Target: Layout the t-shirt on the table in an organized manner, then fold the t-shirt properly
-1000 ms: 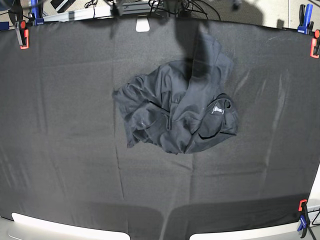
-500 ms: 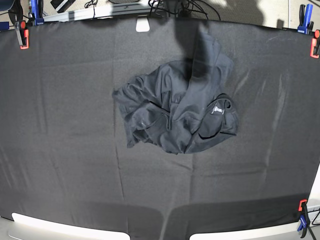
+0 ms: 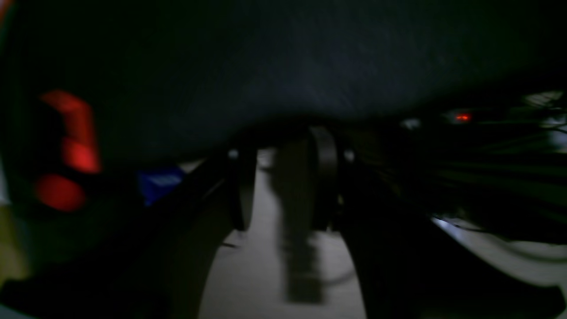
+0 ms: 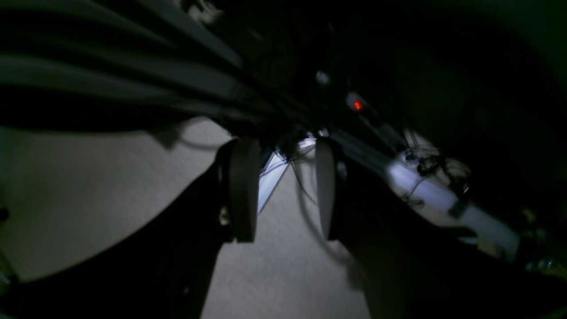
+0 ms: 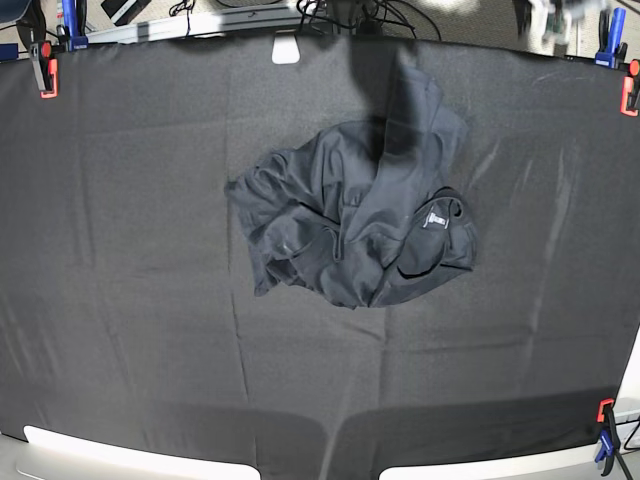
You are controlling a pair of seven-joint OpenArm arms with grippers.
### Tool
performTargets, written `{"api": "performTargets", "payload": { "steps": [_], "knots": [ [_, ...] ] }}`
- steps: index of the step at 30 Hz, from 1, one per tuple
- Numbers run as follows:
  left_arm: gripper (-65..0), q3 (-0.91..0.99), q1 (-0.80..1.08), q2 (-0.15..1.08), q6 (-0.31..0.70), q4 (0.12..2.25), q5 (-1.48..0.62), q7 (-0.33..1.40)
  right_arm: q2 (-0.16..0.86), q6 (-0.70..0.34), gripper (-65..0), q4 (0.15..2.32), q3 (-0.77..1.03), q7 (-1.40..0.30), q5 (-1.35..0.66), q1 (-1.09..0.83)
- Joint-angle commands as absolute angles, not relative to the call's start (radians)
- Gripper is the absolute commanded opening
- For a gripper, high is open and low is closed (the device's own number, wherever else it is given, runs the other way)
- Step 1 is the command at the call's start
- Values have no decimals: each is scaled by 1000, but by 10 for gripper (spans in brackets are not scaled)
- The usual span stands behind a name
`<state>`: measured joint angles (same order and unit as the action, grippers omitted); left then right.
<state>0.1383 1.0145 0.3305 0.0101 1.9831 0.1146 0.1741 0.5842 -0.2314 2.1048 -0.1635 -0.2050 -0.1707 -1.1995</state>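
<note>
Base: t-shirt [image 5: 365,215] crumpled in a heap mid-table [image 5: 130,300], white neck label [image 5: 435,219] on its right part.
Left wrist: left gripper [image 3: 283,177] jaws apart, empty.
Right wrist: right gripper [image 4: 283,188] jaws apart, empty.

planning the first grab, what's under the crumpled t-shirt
The t-shirt lies bunched on the black-clothed table, which shows all around it. The white neck label faces up. Whatever lies beneath the heap itself is covered by its folds.
</note>
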Motion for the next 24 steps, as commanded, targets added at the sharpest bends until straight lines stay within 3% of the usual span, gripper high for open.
{"api": "performTargets", "payload": {
  "steps": [1,7,14,24],
  "knots": [
    [-480,143,1029,336,0,2030,146,150,591,-235,-440,2149,-163,-183,-157,-1211],
    [-480,143,970,336,14,2180,183,219,590,-226,-440,2281,-163,-234,-74,-1175],
    [-480,143,814,418,151,2219,169,349,590,-175,-440,2313,-163,-343,-74,-1005],
    [-480,139,549,466,346,2219,-158,566,520,-175,-440,2313,-163,-395,-33,-823]
  ]
}}
